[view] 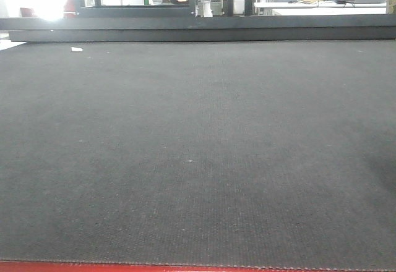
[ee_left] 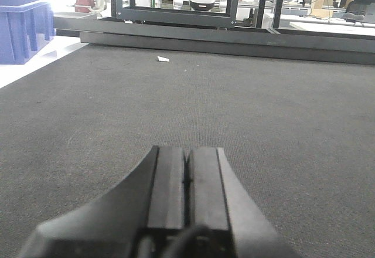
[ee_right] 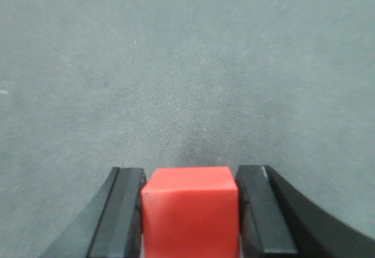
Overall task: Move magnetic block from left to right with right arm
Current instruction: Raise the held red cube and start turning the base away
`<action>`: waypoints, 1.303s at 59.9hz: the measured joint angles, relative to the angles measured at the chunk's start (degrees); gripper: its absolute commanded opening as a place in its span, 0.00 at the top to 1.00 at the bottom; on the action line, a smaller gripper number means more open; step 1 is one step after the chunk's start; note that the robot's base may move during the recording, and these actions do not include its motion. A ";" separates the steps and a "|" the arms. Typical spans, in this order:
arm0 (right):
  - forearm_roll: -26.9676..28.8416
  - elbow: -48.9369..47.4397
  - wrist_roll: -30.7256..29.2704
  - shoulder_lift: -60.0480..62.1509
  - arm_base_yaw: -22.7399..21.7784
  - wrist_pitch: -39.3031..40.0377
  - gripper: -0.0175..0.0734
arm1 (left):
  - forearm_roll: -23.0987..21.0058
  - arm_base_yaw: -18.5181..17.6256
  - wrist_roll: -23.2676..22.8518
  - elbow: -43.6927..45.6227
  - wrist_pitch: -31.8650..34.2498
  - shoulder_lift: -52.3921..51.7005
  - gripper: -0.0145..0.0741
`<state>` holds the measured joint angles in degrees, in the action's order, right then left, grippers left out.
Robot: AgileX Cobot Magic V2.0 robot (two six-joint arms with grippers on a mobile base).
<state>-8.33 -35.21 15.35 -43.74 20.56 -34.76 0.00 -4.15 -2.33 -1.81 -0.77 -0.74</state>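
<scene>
In the right wrist view the magnetic block (ee_right: 190,214), a plain red cube, sits between the two black fingers of my right gripper (ee_right: 190,176). Both fingers press against its sides, so the gripper is shut on it, above the dark mat (ee_right: 176,64). My left gripper (ee_left: 186,152) shows in the left wrist view well above the mat, its two pads pressed together with nothing between them. Neither gripper nor the cube appears in the front view, which shows the mat (view: 198,161) and the room behind it.
A small white scrap (ee_left: 163,59) lies on the mat near its far edge, seen also in the front view as the scrap (view: 77,49). A blue crate (ee_left: 23,26) stands off the mat at far left. A black frame (ee_left: 176,17) and low bar line the far edge.
</scene>
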 measured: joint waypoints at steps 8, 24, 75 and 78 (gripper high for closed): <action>0.00 1.03 0.00 11.09 0.00 -2.46 0.68 | 0.00 0.00 0.00 0.00 0.00 0.00 0.97; -0.30 1.03 0.00 30.62 0.00 -4.41 0.68 | 0.00 0.00 0.00 0.00 0.00 0.00 0.97; -0.35 1.03 0.00 39.99 0.00 -4.87 0.68 | 0.00 0.00 0.00 0.00 0.00 0.00 0.97; -0.35 1.03 0.00 39.99 0.00 -4.87 0.68 | 0.00 0.00 0.00 0.00 0.00 0.00 0.97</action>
<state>-8.68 -34.17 15.35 -3.75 20.56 -39.63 0.00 -4.15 -2.33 -1.81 -0.77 -0.74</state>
